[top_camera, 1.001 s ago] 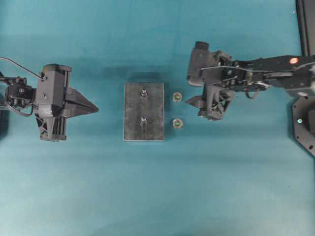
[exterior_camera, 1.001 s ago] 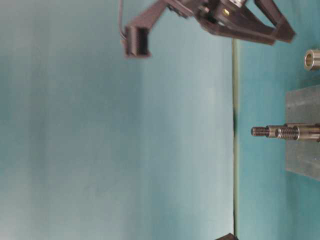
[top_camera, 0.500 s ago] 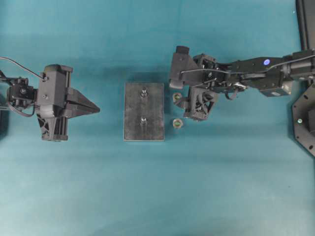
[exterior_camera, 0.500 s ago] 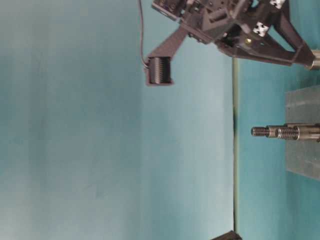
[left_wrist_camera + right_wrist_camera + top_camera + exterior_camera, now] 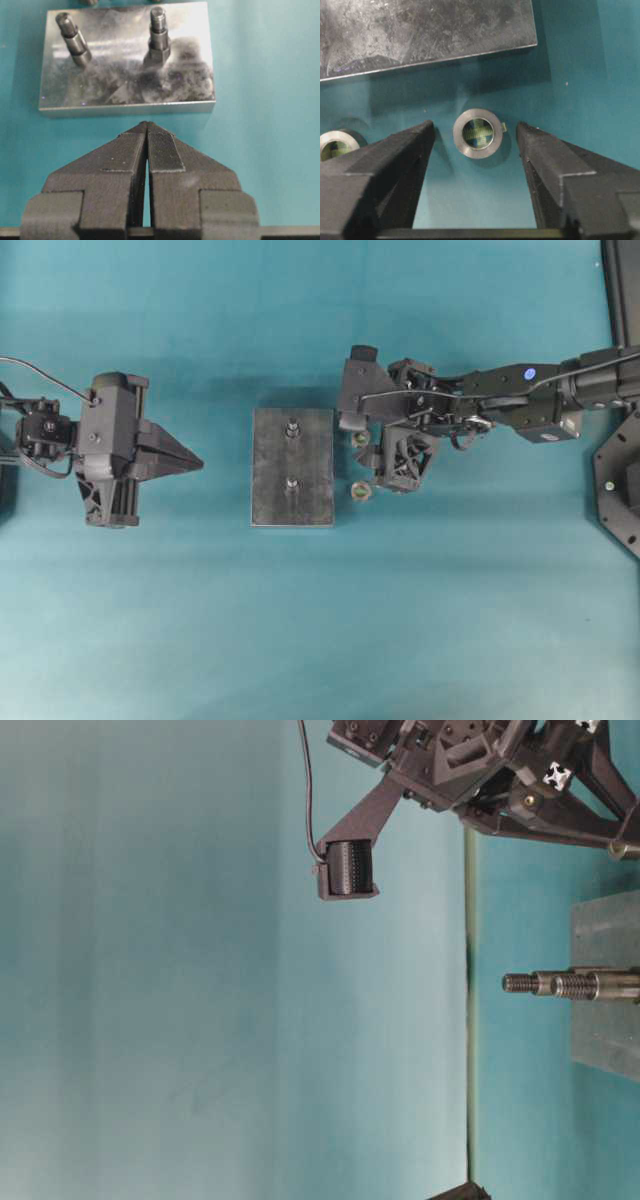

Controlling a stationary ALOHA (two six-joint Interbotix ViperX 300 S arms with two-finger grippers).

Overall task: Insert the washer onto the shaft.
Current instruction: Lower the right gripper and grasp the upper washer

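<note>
A teal table seen from above holds a metal base plate (image 5: 292,467) at its centre, with two threaded shafts standing upright on it, one far (image 5: 292,427) and one near (image 5: 291,485). Two small ring-shaped washers lie flat on the table just right of the plate: a far one (image 5: 478,133) and a near one (image 5: 361,490).

The right gripper (image 5: 476,137) is low over the far washer, its jaws spread wide with one finger on each side of the ring and a clear gap either way; it holds nothing. The left gripper (image 5: 146,131) hovers well to the left of the plate, pointing at it, its fingers pressed together and empty.

The step in hand looks to be picking up the far washer. To do it well, the right gripper should stay centred on the ring, drop until the fingertips reach the tabletop, then close evenly so the washer is pinched across its outer edge without skidding toward the plate or tipping
</note>
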